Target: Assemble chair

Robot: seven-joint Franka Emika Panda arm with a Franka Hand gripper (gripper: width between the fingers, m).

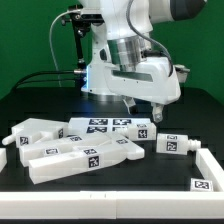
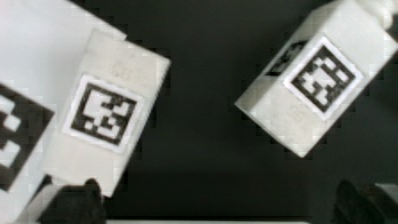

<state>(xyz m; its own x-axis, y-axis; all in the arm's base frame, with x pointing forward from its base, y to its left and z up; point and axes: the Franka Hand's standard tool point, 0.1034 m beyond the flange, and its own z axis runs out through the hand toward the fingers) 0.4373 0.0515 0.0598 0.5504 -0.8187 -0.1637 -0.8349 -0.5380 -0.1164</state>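
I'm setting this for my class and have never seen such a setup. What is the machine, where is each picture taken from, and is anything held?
The big white machine is a robot arm with two jaws at its tip. One picture is taken from a camera standing off the arm; the other from a camera on its wrist, looking down past the jaws. On the black table lie white chair parts bearing black-and-white square tags. The jaws stand open above them, holding nothing.

Chunky matte-white plastic chair pieces (image 1: 70, 160), fiducial-tagged: loose, unassembled, lying flat, clustered. One small white block (image 1: 172, 145) lies near, toward exterior view's right.
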